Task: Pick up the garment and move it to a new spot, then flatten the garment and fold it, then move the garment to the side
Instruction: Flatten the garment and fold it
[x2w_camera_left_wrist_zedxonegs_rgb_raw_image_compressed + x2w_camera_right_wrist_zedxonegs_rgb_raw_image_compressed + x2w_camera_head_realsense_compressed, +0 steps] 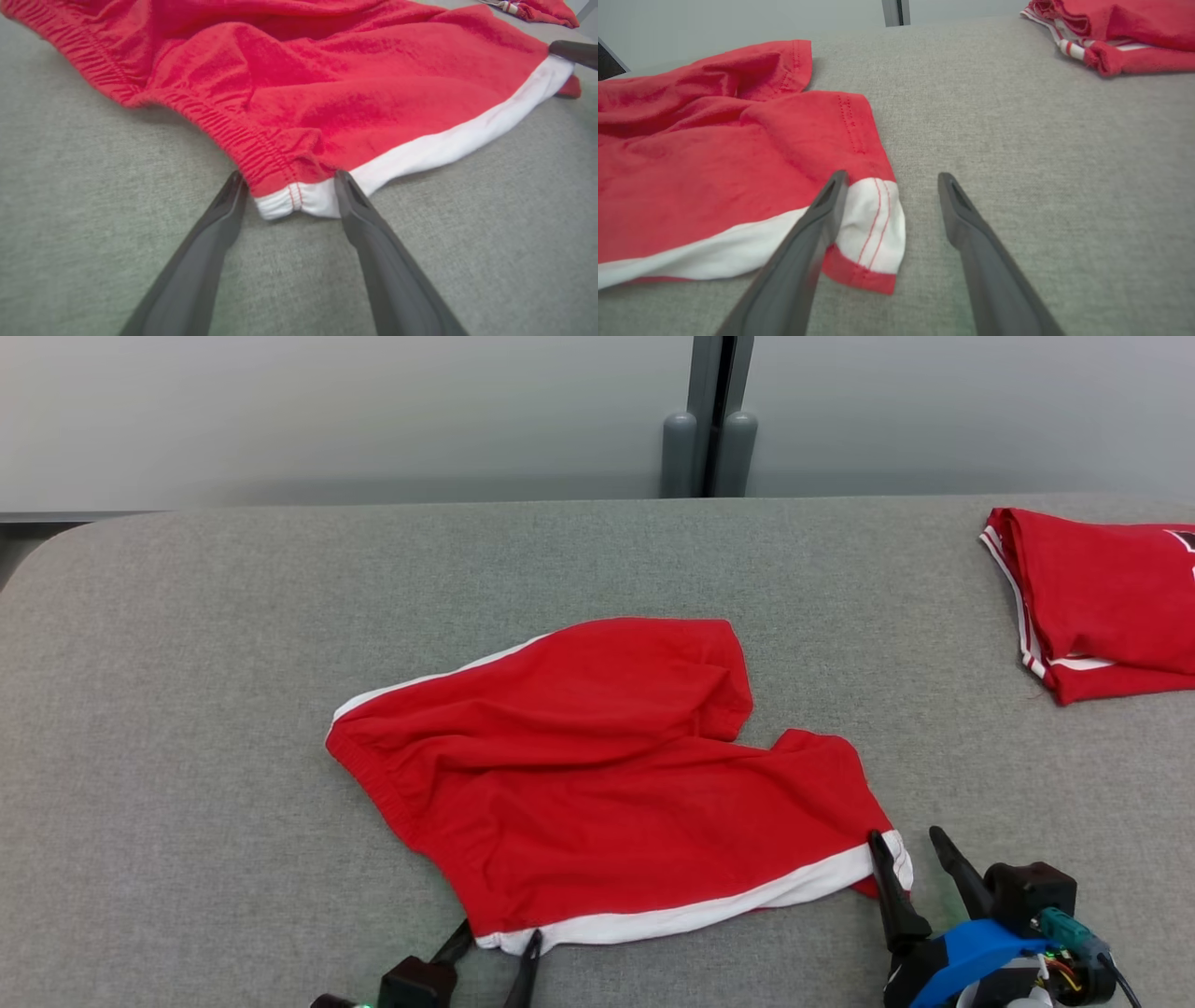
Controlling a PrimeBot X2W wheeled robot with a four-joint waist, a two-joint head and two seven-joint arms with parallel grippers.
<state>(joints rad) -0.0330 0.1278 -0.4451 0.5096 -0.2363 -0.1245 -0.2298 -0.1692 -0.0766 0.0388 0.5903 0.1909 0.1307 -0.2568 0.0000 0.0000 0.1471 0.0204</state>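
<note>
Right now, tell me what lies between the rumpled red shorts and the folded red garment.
Nothing: bare grey tabletop runs from the shorts to the folded garment, as the head view shows.

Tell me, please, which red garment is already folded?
The garment at the far right, lying in neat layers; the shorts mid-table lie loose and rumpled.

Head camera high over the table (pixel 187 663); both wrist cameras low, close, at seemingly opposite ends of the garment (pixel 597 775).

Soft red cloth garment (pixel 597 775) with ribbed elastic waistband lies on matt, coarse grey woven fabric surface (pixel 187 709).
</note>
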